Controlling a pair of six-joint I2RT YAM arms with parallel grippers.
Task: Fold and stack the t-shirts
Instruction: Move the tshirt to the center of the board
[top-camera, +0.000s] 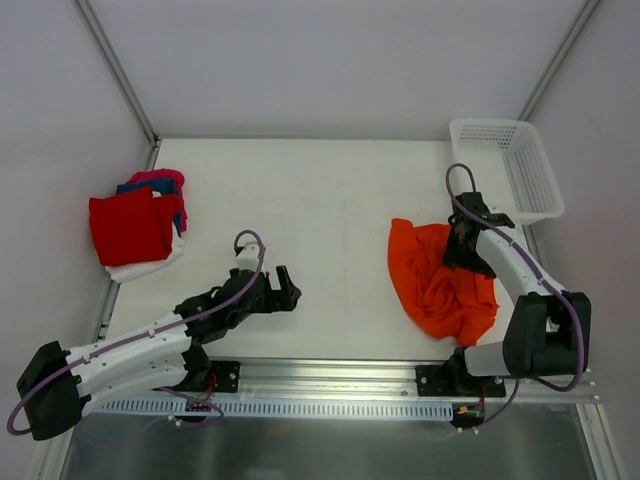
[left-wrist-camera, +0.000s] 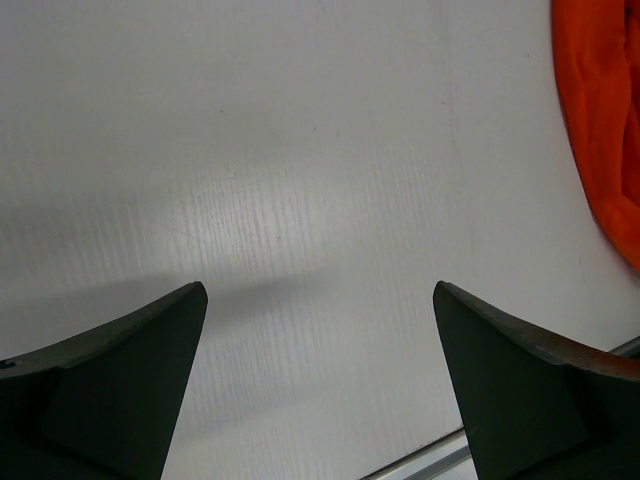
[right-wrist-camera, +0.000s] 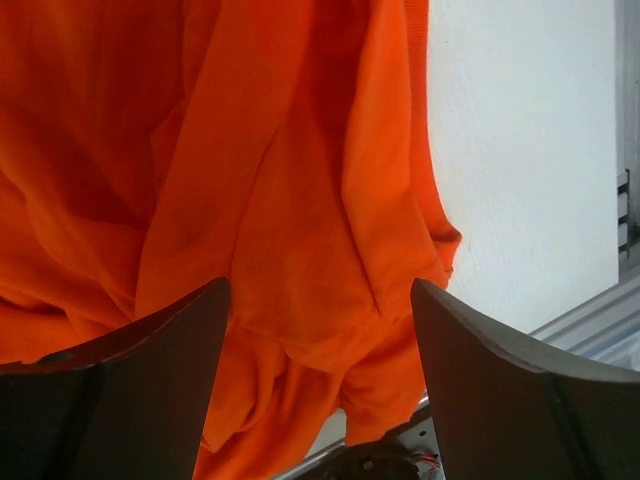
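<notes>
A crumpled bright orange t-shirt (top-camera: 440, 280) lies on the table at the right. It fills the right wrist view (right-wrist-camera: 250, 200) and shows at the edge of the left wrist view (left-wrist-camera: 605, 120). My right gripper (top-camera: 462, 248) is open and hovers over the shirt's upper right part, with nothing between the fingers. A stack of folded t-shirts (top-camera: 135, 228) sits at the far left, red on top, with blue, magenta-pink and white beneath. My left gripper (top-camera: 290, 293) is open and empty over bare table, left of the orange shirt.
A white plastic mesh basket (top-camera: 505, 165) stands at the back right corner. Metal rails run along the table's near edge (top-camera: 330, 375) and left side. The walls close in the back and both sides.
</notes>
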